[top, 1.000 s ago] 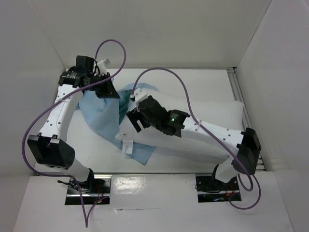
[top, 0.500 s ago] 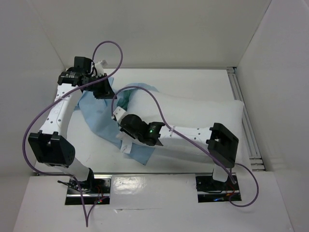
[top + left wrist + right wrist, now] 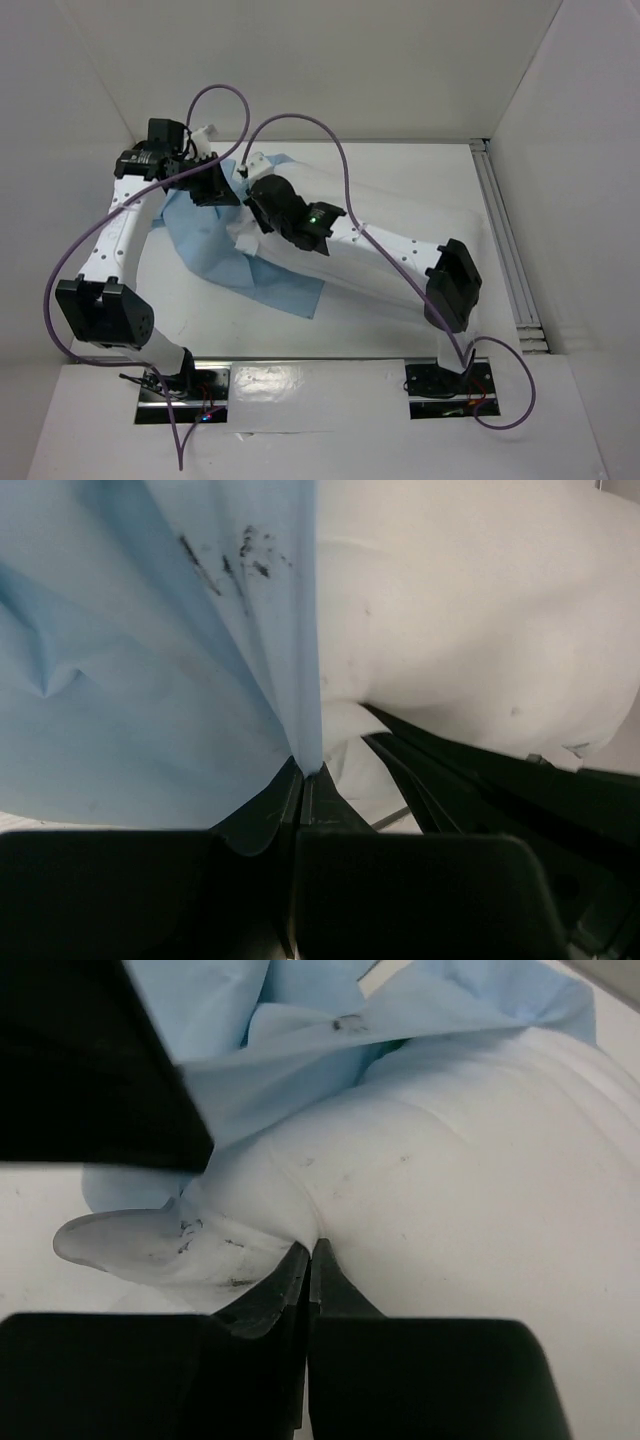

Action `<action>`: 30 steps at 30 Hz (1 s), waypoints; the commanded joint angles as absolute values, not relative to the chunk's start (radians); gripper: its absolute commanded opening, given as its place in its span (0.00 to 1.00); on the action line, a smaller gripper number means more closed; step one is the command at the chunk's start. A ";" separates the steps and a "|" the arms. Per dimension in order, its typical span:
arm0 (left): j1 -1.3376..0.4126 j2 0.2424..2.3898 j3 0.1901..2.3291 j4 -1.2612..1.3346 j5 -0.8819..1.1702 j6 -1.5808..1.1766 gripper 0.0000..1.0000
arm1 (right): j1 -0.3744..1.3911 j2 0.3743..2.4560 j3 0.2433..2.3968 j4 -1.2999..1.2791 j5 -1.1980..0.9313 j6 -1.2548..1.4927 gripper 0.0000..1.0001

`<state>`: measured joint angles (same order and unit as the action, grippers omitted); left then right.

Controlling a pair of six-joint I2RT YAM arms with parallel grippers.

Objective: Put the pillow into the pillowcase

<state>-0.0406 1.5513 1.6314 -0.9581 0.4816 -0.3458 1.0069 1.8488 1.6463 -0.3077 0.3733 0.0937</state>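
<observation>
The white pillow (image 3: pixel 400 208) lies across the table's middle, its left end against the light blue pillowcase (image 3: pixel 215 250). My left gripper (image 3: pixel 222 188) is shut on an edge of the pillowcase (image 3: pixel 150 680), holding it up beside the pillow (image 3: pixel 480 610). My right gripper (image 3: pixel 252 205) is at the pillow's left end, shut on a pinched fold of the pillow's white cover (image 3: pixel 470 1190). In the right wrist view the pillowcase (image 3: pixel 300 1050) drapes over the pillow's far side, just under the black left gripper (image 3: pixel 90 1060). The right arm covers part of the pillow from above.
White walls box in the table on the left, back and right. A metal rail (image 3: pixel 497 230) runs along the right edge. Purple cables (image 3: pixel 300 125) loop above both arms. The right arm's dark links (image 3: pixel 480 780) pass close by the left gripper.
The right gripper has gone from open to shut on the pillow's cover and swung from the pillow's near-left side back towards the left gripper. The left gripper kept its hold.
</observation>
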 commanded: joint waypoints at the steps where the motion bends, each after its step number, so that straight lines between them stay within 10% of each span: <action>1: -0.034 1.474 1.637 -1.005 0.548 -0.333 0.00 | 0.968 1.960 1.826 -0.388 0.437 0.205 0.00; 19: -0.014 1.421 1.655 -1.006 0.649 -0.342 0.00 | 0.770 2.186 1.980 -0.632 0.508 0.551 0.00; 30: -0.026 1.483 1.644 -0.919 0.781 -0.371 0.00 | 0.810 2.073 1.778 -0.271 0.240 0.477 0.00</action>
<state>-0.0223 1.4887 1.6299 -0.9356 0.6685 -0.3477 0.8146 2.1475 1.8671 -0.4515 0.2760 0.5102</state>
